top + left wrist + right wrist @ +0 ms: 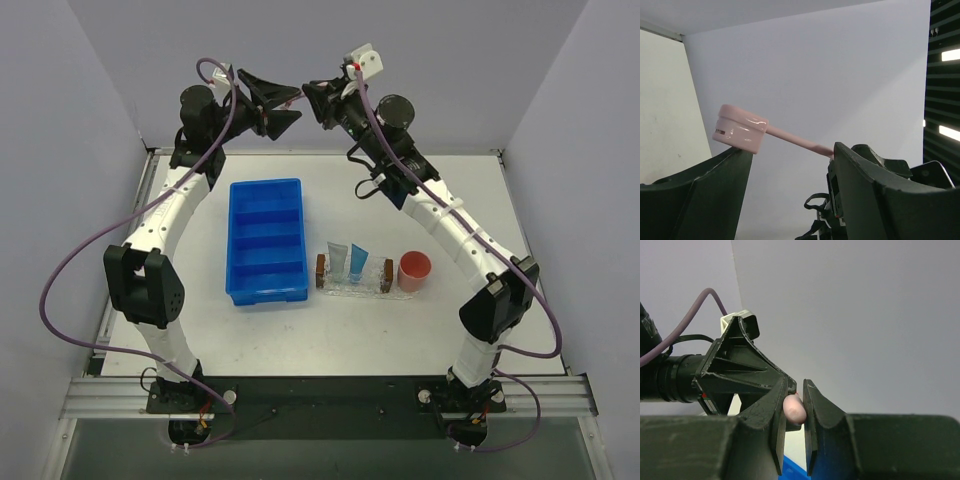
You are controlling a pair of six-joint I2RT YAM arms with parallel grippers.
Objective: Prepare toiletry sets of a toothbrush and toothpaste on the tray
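Note:
Both arms are raised high at the back wall, gripper tip to gripper tip. My right gripper (796, 390) (316, 101) is shut on the rounded end of the pink toothbrush (795, 408). In the left wrist view the toothbrush (742, 128) shows its capped head at the left finger's tip, and its handle runs behind the right finger. My left gripper (790, 150) (296, 103) is open around it; I cannot tell if it touches. On the table the clear tray (352, 291) holds a grey-blue tube (337, 262) and a blue tube (358, 263).
A blue compartmented bin (266, 240) stands left of the tray, and its corner shows in the right wrist view (796, 473). A round pink cup (414, 271) stands right of the tray. Grey walls enclose the table at the back and sides.

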